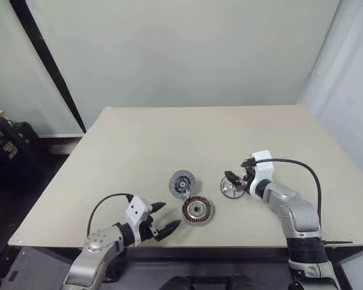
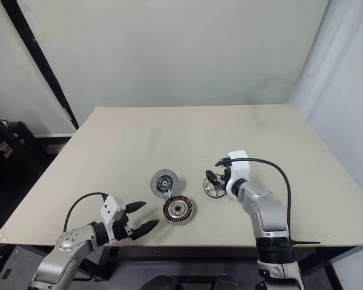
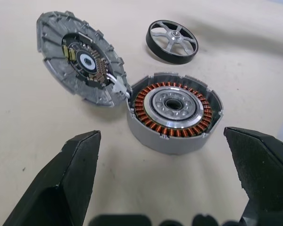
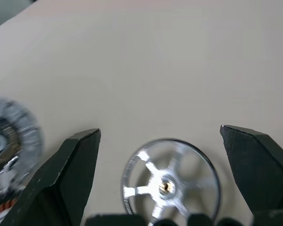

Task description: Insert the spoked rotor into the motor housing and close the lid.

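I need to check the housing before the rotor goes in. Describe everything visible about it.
The motor housing is a round, light-grey metal cup lying open-face up on the table. Inside, a ring of copper windings surrounds a shiny silver centre with a dark bore. The lid, tilted, leans against its rim. No gripper touches it.

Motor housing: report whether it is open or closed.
Open. The motor housing shows its copper windings uncovered; the lid stands tilted beside it, and the spoked rotor lies apart on the table.

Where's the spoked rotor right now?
The spoked rotor lies on the table, right of the motor housing, between the open right gripper's fingers, not gripped.
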Action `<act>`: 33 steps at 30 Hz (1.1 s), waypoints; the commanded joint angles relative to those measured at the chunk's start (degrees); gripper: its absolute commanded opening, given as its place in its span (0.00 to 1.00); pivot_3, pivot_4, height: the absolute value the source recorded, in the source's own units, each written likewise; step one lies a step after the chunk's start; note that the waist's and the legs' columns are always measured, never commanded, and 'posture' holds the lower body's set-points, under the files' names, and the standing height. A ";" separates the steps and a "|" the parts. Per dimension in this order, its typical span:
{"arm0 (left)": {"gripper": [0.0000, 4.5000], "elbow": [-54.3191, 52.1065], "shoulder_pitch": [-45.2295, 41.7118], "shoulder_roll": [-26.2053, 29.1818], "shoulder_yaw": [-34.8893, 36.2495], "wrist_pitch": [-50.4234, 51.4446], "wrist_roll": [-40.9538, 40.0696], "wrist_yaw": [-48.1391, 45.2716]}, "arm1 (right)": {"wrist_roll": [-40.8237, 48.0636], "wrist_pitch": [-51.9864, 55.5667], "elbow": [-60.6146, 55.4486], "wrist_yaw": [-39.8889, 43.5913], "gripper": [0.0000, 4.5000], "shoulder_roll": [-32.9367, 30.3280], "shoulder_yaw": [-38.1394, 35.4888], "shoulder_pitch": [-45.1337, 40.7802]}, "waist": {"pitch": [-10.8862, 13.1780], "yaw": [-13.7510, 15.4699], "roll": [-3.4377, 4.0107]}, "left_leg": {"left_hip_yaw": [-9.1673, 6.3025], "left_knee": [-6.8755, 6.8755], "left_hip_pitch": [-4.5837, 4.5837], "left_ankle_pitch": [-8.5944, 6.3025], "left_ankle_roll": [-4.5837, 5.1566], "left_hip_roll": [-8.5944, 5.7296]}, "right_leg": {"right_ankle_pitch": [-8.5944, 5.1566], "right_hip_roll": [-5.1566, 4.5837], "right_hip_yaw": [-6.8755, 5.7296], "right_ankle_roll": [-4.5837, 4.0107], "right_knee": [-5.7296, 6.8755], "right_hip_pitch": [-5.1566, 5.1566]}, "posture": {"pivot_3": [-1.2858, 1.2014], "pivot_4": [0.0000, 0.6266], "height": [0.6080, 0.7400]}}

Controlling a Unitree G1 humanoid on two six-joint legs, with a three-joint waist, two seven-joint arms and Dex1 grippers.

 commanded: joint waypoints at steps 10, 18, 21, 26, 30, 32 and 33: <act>1.00 -1.99 -0.85 0.34 0.64 -0.20 -1.11 -1.25 | 9.56 1.65 12.59 -6.42 1.00 3.91 -13.51 -5.14 | -0.02 -0.03 0.09 | 0.05 0.00 0.04 0.06 0.08 0.02 | 0.06 0.02 0.01 -0.10 0.00 0.01 | 0.52 0.00 1.00; 1.00 -2.06 -0.99 0.53 0.68 -0.18 -1.06 -1.13 | 13.48 2.85 19.42 -6.85 1.00 4.96 -16.31 -7.12 | -0.03 -0.07 0.13 | 0.03 -0.02 0.05 0.05 0.09 0.02 | 0.08 0.02 0.00 -0.13 0.00 0.01 | 0.52 0.00 1.00; 1.00 -2.16 -0.93 0.53 0.65 -0.22 -0.99 -1.03 | 16.32 5.43 19.87 -6.54 1.00 6.26 -17.33 -7.00 | -0.05 -0.17 0.14 | 0.03 -0.03 0.06 0.05 0.09 0.02 | 0.09 0.03 0.00 -0.15 0.00 0.01 | 0.52 0.00 1.00; 1.00 -2.28 -0.67 0.48 0.54 -0.30 -0.86 -0.91 | 19.58 7.90 19.45 -7.08 1.00 7.49 -18.65 -6.75 | -0.06 -0.77 0.16 | 0.04 -0.02 0.09 0.05 0.09 0.05 | 0.09 0.04 0.00 -0.15 0.00 0.04 | 0.52 0.00 1.00; 1.00 -1.96 -0.61 0.58 0.53 -0.49 -0.74 -1.04 | 21.27 8.65 19.37 -8.11 0.80 7.99 -19.66 -6.78 | -0.07 -0.88 0.20 | 0.04 -0.02 0.09 0.05 0.09 0.06 | 0.09 0.04 0.00 -0.15 0.00 0.03 | 0.52 0.00 1.00; 1.00 -1.73 -0.71 0.59 0.52 -0.59 -0.68 -1.11 | 21.88 8.61 19.38 -8.83 0.64 8.26 -20.19 -6.82 | -0.08 -0.87 0.23 | 0.03 -0.02 0.08 0.05 0.09 0.05 | 0.09 0.04 0.00 -0.15 0.00 0.02 | 0.52 0.00 1.00; 1.00 -1.66 -0.78 0.56 0.49 -0.61 -0.66 -1.12 | 22.02 8.52 19.39 -9.15 0.55 8.31 -20.30 -6.82 | -0.08 -0.86 0.23 | 0.03 -0.02 0.07 0.05 0.09 0.04 | 0.09 0.04 0.00 -0.15 0.00 0.02 | 0.52 0.00 1.00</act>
